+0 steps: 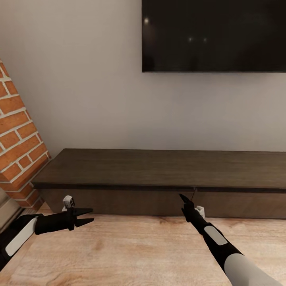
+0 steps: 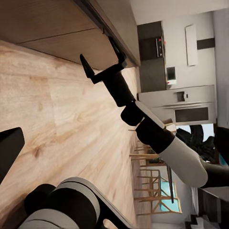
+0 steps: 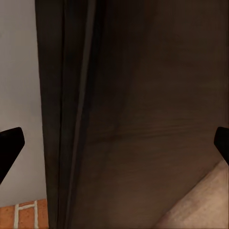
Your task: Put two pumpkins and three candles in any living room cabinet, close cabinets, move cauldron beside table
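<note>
The cabinet, a long low dark brown unit, stands against the white wall with its flat fronts shut. My right gripper is open and its tips almost touch the upper edge of a front, just beside the seam between two fronts. In the left wrist view the right gripper has its two black fingers spread under the cabinet's top lip. From the right wrist, the dark cabinet front is very close between the spread fingertips. My left gripper hangs open over the floor, short of the cabinet's left part.
A big black TV hangs on the wall above the cabinet. A brick column stands at the left end. Light wooden floor lies in front. Far off are kitchen appliances and wooden chairs.
</note>
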